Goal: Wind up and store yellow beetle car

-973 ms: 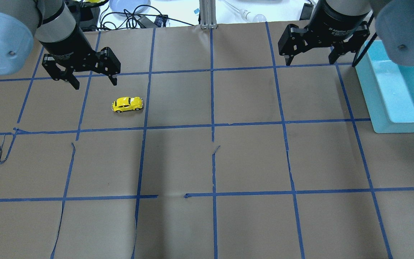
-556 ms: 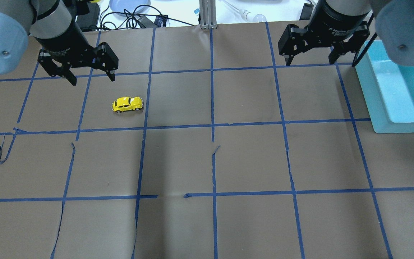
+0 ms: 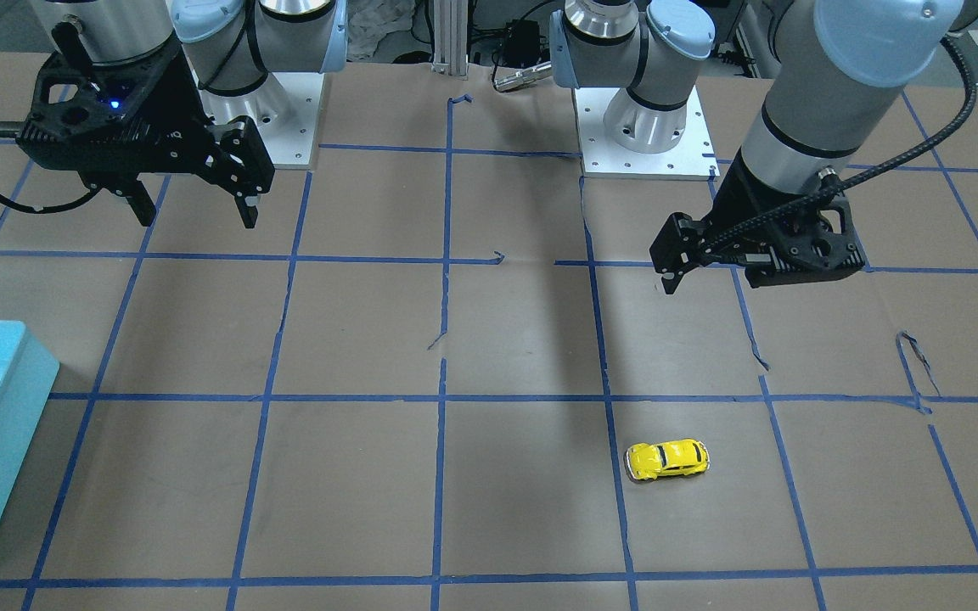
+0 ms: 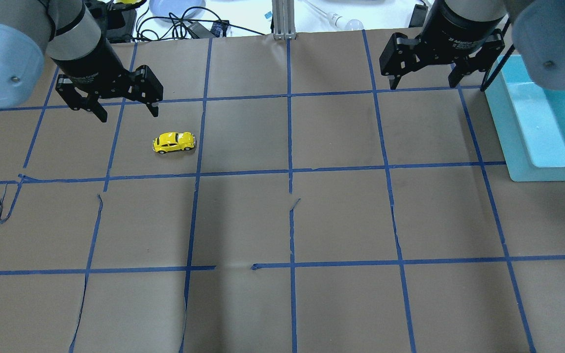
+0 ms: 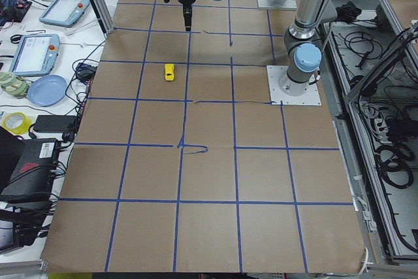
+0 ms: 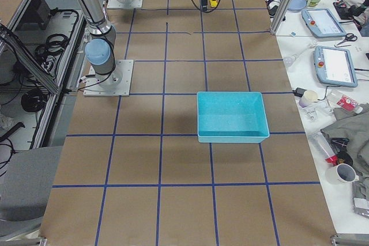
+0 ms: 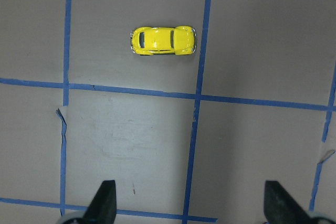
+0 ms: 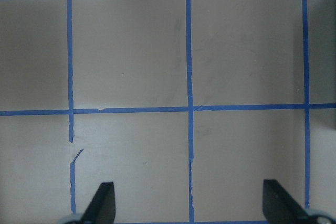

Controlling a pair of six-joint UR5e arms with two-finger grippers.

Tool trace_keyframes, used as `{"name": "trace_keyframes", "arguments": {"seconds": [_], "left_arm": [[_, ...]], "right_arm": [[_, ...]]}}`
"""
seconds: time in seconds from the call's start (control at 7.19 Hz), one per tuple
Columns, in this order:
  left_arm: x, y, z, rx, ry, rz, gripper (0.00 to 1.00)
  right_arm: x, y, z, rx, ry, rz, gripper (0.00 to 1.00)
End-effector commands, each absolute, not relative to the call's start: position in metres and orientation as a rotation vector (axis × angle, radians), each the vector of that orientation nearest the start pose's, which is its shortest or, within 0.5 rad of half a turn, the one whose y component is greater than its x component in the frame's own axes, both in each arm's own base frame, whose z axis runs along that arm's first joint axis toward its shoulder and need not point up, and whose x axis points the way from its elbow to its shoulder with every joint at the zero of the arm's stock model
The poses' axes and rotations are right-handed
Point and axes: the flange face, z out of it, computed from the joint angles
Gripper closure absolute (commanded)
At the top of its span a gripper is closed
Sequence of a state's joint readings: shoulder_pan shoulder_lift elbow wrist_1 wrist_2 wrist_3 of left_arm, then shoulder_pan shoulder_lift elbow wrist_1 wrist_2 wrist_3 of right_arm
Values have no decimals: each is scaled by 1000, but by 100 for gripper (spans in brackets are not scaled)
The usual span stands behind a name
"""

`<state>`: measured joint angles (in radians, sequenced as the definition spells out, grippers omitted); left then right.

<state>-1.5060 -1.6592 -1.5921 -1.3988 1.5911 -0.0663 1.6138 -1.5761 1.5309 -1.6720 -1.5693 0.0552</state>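
Note:
The yellow beetle car (image 4: 174,142) stands on its wheels on the brown paper, in a taped square on the left half of the table. It also shows in the front view (image 3: 667,459) and in the left wrist view (image 7: 163,41). My left gripper (image 4: 128,114) is open and empty, hovering above the table just behind and left of the car. In its wrist view (image 7: 189,198) the car lies ahead of the fingertips, apart from them. My right gripper (image 4: 424,84) is open and empty, high over the far right, also seen in the front view (image 3: 198,218).
A teal bin (image 4: 508,127) stands at the table's right edge, beside the right gripper; the side view shows it empty (image 6: 233,116). Blue tape lines grid the paper, torn in places. Cables, a plate and tablets lie beyond the far edge.
My left gripper drew back a little from the car, then came forward again to about where it was. The car and the right arm have not moved.

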Motion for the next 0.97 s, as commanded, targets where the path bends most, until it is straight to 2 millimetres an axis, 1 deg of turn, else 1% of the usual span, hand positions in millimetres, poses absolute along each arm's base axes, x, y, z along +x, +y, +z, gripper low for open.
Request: {"name": "trace_keyframes", "arguments": {"seconds": [0.0,0.14,0.42,0.56,0.7,0.83], "left_arm": [[-71,-557,433,-711,3056,-160,0],[-61,-567,420,-1017,2967,-175,0],[-58,-588,369,-1389,2838,-249,0],[-58,-591,339,-1726,2665,-192,0],[-58,-590,332,-2015,2470,-172,0],[-58,-591,320,-2083,2403,-138,0]], "right_arm": [[155,-496,522,19,3124,-230,0],[155,-497,521,19,3126,-226,0],[155,-496,522,19,3126,-230,0],[155,-496,522,19,3126,-230,0],[155,-496,522,19,3126,-230,0],[155,-496,522,19,3126,-230,0]]}}
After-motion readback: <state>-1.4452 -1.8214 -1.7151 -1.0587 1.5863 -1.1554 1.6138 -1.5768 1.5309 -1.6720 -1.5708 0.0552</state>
